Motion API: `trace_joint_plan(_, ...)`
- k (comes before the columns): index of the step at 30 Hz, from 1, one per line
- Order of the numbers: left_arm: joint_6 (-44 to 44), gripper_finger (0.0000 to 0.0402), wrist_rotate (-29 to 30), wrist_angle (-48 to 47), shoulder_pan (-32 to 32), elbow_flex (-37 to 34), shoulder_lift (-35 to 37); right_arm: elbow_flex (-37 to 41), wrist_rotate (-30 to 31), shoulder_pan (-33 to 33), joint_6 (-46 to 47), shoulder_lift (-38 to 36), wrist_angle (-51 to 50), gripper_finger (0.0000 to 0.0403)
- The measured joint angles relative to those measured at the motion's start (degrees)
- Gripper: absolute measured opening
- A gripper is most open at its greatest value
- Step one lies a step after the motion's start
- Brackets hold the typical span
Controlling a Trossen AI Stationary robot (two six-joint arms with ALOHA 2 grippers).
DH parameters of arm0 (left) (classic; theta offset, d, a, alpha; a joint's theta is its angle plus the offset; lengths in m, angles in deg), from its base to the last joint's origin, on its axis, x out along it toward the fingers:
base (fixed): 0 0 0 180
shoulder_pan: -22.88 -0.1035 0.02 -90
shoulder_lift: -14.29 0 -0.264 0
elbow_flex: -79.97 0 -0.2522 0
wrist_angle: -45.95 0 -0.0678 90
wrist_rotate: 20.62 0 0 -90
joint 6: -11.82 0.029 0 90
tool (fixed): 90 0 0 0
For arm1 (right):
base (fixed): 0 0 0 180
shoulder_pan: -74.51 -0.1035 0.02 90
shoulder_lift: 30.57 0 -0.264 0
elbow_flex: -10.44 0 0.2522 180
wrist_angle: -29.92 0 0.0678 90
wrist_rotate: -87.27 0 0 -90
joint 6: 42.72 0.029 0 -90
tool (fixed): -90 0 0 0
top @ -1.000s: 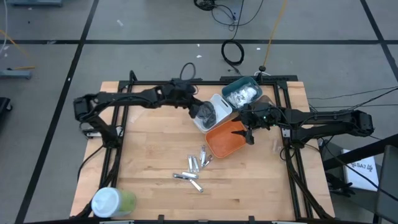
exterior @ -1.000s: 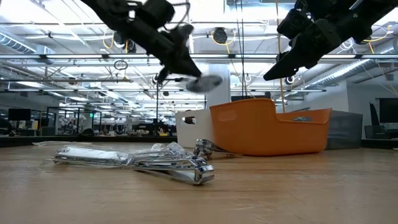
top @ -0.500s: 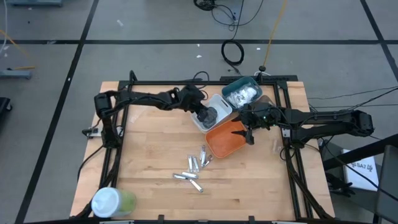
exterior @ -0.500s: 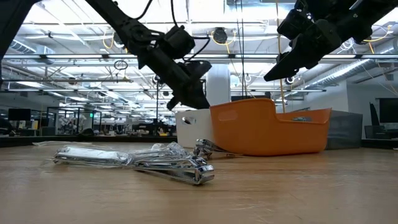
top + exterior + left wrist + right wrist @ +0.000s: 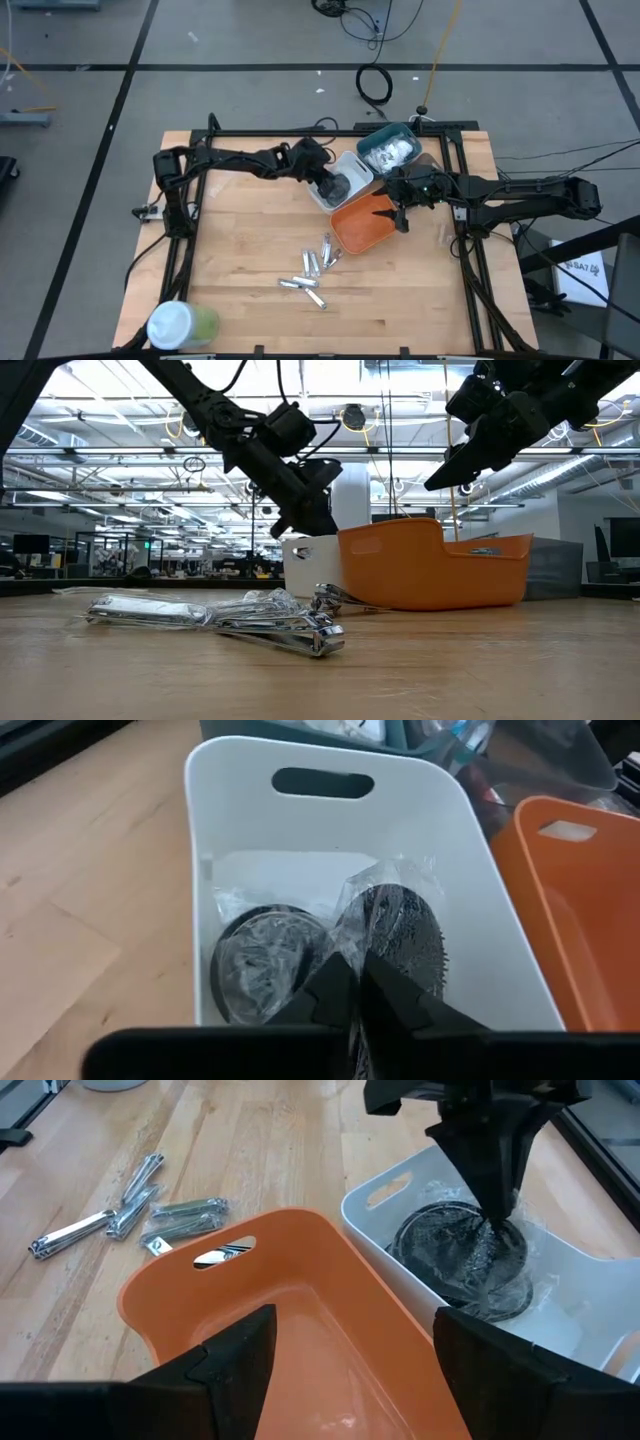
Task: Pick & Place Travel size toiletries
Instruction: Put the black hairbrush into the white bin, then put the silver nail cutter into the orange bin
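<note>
Left wrist view shows the left gripper (image 5: 357,982) inside the white bin (image 5: 240,800), fingers nearly closed beside a wrapped dark disc (image 5: 400,925). Beside this bin, the right gripper (image 5: 350,1350) is spread above the orange bin (image 5: 180,1285).

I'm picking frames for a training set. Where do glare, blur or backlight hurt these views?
Low view: bright ceiling lights backlight both arms into silhouettes; the silver nail clippers glint. Left wrist view: the wrap on the disc shines, and the left gripper is blurred up close. High view: even light, soft shadows.
</note>
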Motion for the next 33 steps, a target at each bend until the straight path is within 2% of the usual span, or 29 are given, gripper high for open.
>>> trace_joint_plan(4,-0.34,0.0073,0.02,-0.02,0.91,0.02,0.00,0.00,0.01,0.01,0.06,-0.01,0.00,0.0256)
trace_joint_plan(10,-1.16,0.0189,-0.61,1.50,1.19,0.12,0.31,0.00,0.00,0.01,0.10,-0.02,0.00,0.0256)
trace_joint_plan(16,0.92,0.0266,-3.31,-4.93,-0.04,3.92,7.06,0.00,0.02,0.00,0.45,-0.02,0.01,0.0256)
trace_joint_plan(20,0.96,0.0293,-2.93,-10.28,-0.31,4.91,15.30,0.00,0.28,0.02,0.60,0.00,0.08,0.0256)
trace_joint_plan(26,12.74,0.0307,2.09,-12.03,3.83,3.89,25.12,0.00,1.77,0.01,3.52,-0.02,1.74,0.0256)
trace_joint_plan(33,16.34,0.0308,3.05,-9.30,8.56,-3.31,33.51,0.00,1.55,0.01,7.31,-0.01,2.51,0.0256)
